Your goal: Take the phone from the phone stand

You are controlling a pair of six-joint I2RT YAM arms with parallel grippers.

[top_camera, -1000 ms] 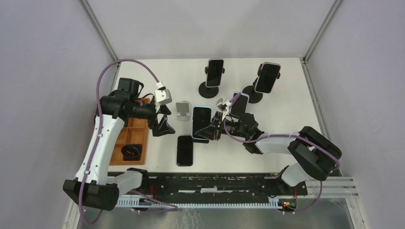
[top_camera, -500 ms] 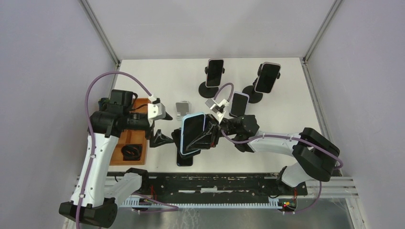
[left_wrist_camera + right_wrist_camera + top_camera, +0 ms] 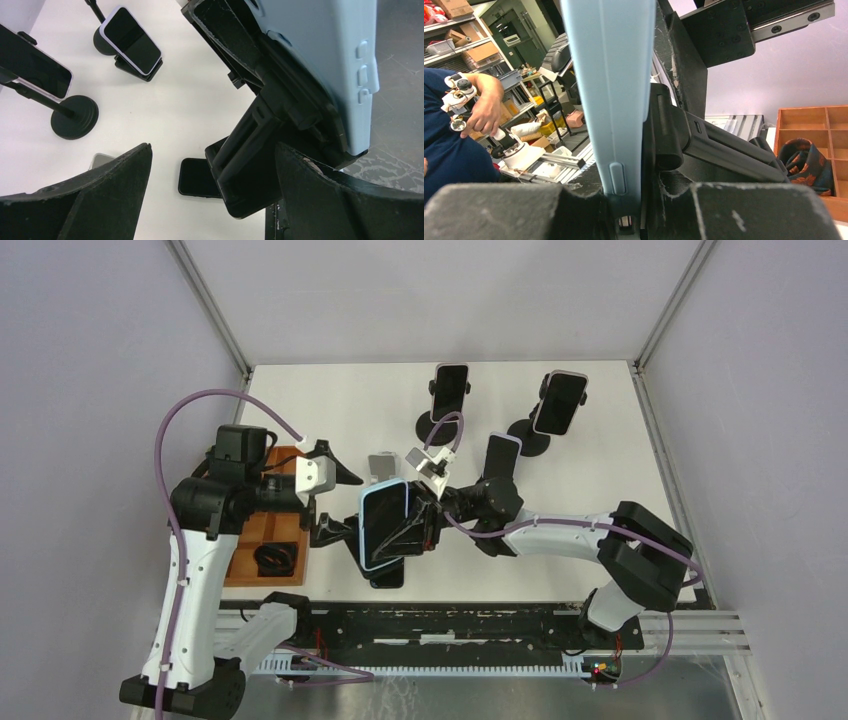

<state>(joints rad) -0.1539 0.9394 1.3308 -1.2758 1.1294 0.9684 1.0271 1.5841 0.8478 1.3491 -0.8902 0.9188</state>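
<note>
- White table (image 3: 330, 410) carries the whole set-up. Both arms reach in from the near edge and meet near its middle.
- Wooden compartment tray (image 3: 245, 562) sits at the left edge, with a dark coiled item (image 3: 275, 558) in a near compartment. Identity of the item unclear.
- Light-blue-cased phone (image 3: 385, 527) is the task's thing. It is held off the table at near centre, screen up toward the overhead camera, long axis roughly near–far with a slight tilt.
- Black phone stand (image 3: 280, 115) is clamped to the phone's back in the left wrist view, so the separation is not yet done.
- Right gripper (image 3: 422, 528) is pinched on the phone from its right. In the right wrist view the blue case edge drops into the narrow gap between the fingers. Cannot tell whether the pads also catch the stand.
- Left gripper (image 3: 338, 502) has its jaws spread wide and holds nothing.
- Key relation: the phone and stand lie just to the right of the left gripper, with the stand reaching in between its open jaws. Judgement: the left arm is the free one, and it needs to close on the stand so the two parts can be pulled apart.
- Black phone (image 3: 388, 575) lies flat on the table under the held one.
- Writing: none legible. Only raised side buttons (image 3: 364, 70) show on the case.
</note>
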